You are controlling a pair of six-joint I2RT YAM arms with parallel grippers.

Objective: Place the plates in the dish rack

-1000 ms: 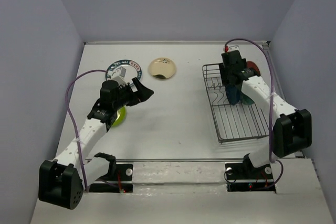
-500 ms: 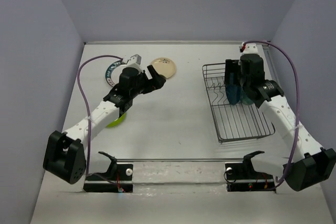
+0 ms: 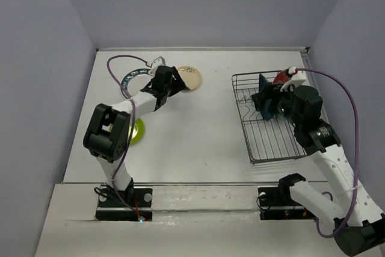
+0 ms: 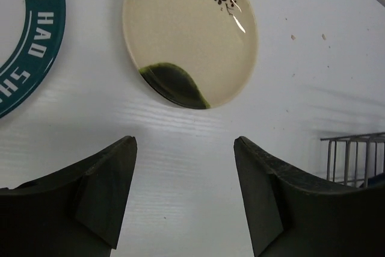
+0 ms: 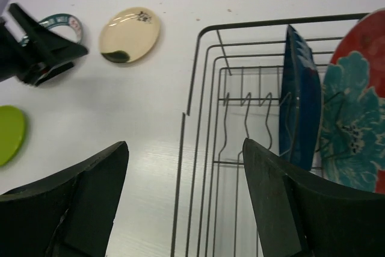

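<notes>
Left end effector (image 4: 185,147) is wide open and holds nothing. It hangs over the desk (image 3: 198,142) just short of the gold plate (image 4: 189,34), which lies flat. The white plate with the green lettered rim (image 4: 24,46) lies flat just to the left of the gold one. The lime green plate (image 3: 138,130) is also flat on the desk, nearer the arm bases and partly under the left arm.

Right end effector (image 5: 185,148) is wide open and empty, above the far part of the dish rack (image 3: 274,139). Two plates stand on edge in the rack at its far end: the dark blue plate (image 5: 299,97), and the red-and-teal plate (image 5: 355,106) close to the right of it. The tines on the near side of the blue plate are bare.
</notes>
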